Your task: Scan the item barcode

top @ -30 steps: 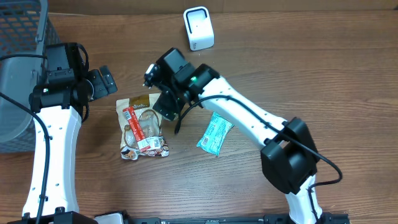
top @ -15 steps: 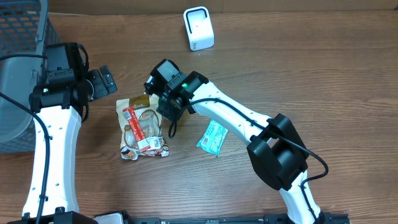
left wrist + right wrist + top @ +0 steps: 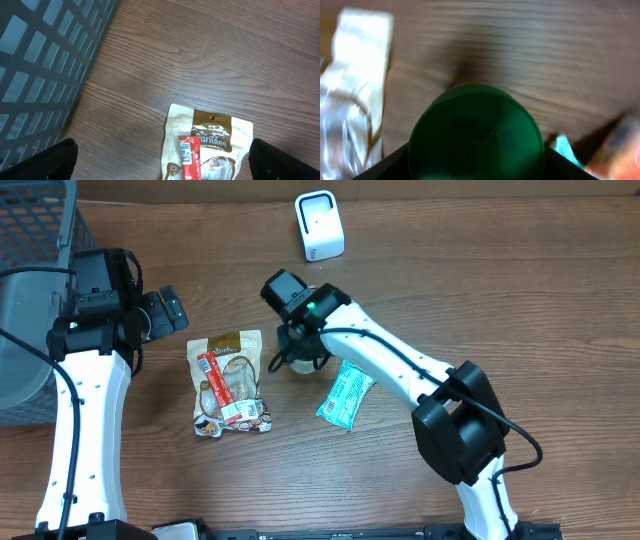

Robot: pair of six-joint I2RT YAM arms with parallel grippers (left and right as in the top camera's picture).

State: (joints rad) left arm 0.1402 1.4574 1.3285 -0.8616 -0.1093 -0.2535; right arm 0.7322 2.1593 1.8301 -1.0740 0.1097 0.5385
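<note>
Left gripper (image 3: pixel 168 312): jaws spread wide, empty.
Right gripper (image 3: pixel 297 352): jaws opening around green-capped jar (image 3: pixel 476 132).
Scanner (image 3: pixel 319 225): upright, apart from jar.
Snack pouch (image 3: pixel 228 385): flat, beside jar.

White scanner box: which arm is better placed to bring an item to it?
Right. The right fingers are opening around the green round cap, close to the white scanner box. The left fingers stand open, empty, beside the grey plastic basket.

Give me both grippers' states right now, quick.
Left gripper: open, holding nothing.
Right gripper: jaws opening around the green cap.
</note>
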